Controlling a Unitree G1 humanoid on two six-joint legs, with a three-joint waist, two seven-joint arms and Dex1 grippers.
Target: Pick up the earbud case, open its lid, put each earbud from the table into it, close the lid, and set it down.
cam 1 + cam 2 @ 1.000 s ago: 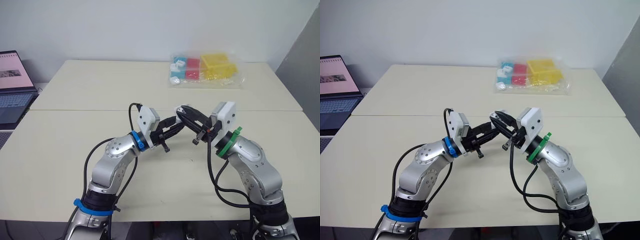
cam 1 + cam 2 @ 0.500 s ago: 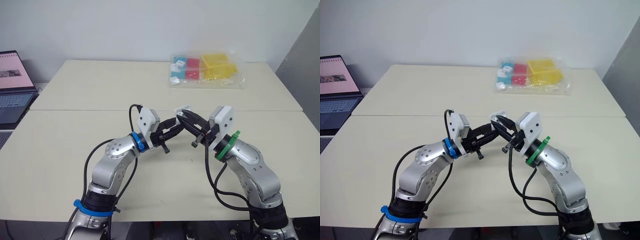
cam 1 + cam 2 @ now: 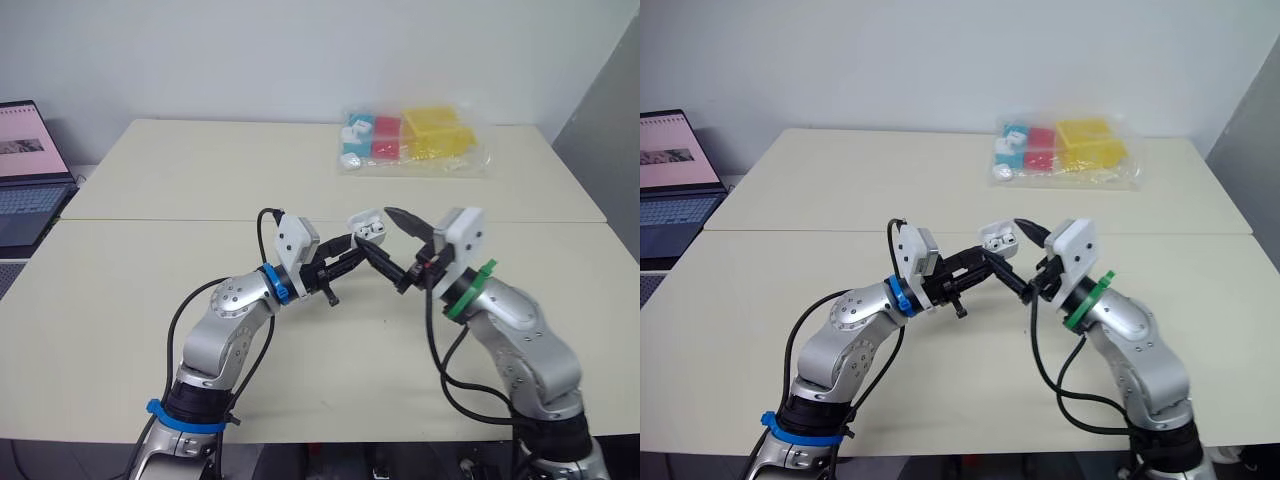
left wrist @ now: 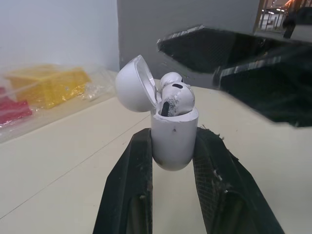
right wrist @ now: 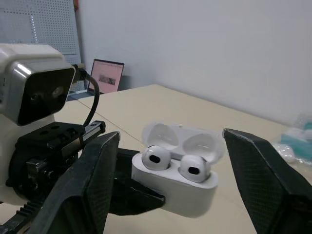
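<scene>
Lid (image 4: 130, 84) up, both rounded white earbuds (image 5: 156, 157) seated in the glossy white plastic earbud case (image 4: 174, 141) clamped in the left claw (image 3: 358, 246); right claw (image 5: 171, 132) has just drawn back, fingers spread wide just beyond it, so closing the lid looks next

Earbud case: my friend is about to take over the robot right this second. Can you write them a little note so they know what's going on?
Left gripper: shut on the earbud case, holding it up over the table.
Right gripper: open, one finger on each side of the case, not touching it.
Case: lid flipped open, with one earbud and the other earbud both sitting in their slots.
Done: case picked up, lid opened, both earbuds in.
Left to do: close the lid, then set the case down on the table.
</scene>
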